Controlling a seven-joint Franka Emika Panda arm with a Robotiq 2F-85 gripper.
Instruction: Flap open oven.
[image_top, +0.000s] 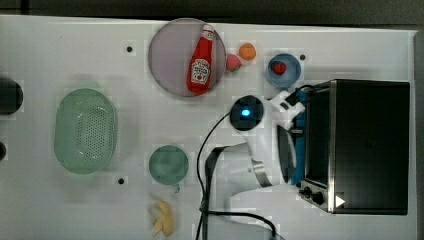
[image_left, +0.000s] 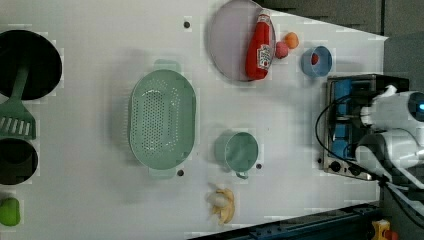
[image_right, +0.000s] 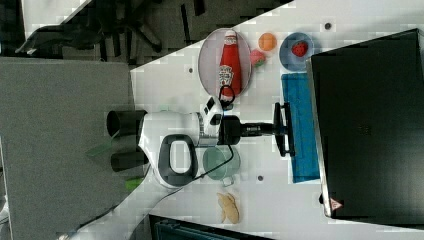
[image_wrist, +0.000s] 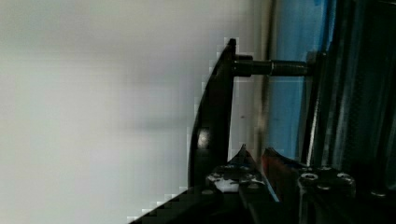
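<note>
**Gripper hooked behind the handle of the tilted oven door**

The white arm (image_right: 170, 150) reaches level across the table (image_top: 60, 55), its wrist pointing mostly down by the oven's front. In the right view the forearm runs toward 3 o'clock and ends at the gripper (image_right: 278, 129), whose fingers are drawn in narrowly behind the dark bar handle (image_right: 283, 129). In the wrist view the fingertips (image_wrist: 243, 161) both sit on the door side of the curved handle (image_wrist: 212, 121).

The oven (image_top: 367, 145) stands at the 3 o'clock edge of the table in the top view, knobs (image_top: 312, 194) at its 6 o'clock end. Its blue door (image_right: 301, 127) is swung partly out from the frame, lying between gripper and oven body in the right view. The gripper is at the door's outer edge, at 9 o'clock from the oven.
</note>
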